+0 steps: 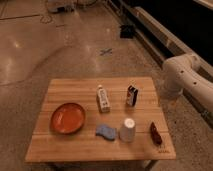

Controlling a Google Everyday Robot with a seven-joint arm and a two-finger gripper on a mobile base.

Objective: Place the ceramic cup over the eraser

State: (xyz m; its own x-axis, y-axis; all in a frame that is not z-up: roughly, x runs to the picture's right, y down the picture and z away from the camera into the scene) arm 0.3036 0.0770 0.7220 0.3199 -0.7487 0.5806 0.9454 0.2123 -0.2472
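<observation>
The ceramic cup [127, 130], small, white and tapered, stands on the wooden table [75, 145] near the front, right of centre. The eraser [131, 95], a dark upright block with white and red marks, stands behind the cup near the table's right side. The two are apart. My gripper [168, 98] is at the lower end of the white arm [182, 75], just past the table's right edge, to the right of the eraser and touching nothing.
A white labelled bottle [103, 98] stands mid-table. An orange bowl [67, 118] sits at the left. A flat light-blue piece [105, 131] lies left of the cup. A dark red elongated object [155, 133] lies near the front right corner.
</observation>
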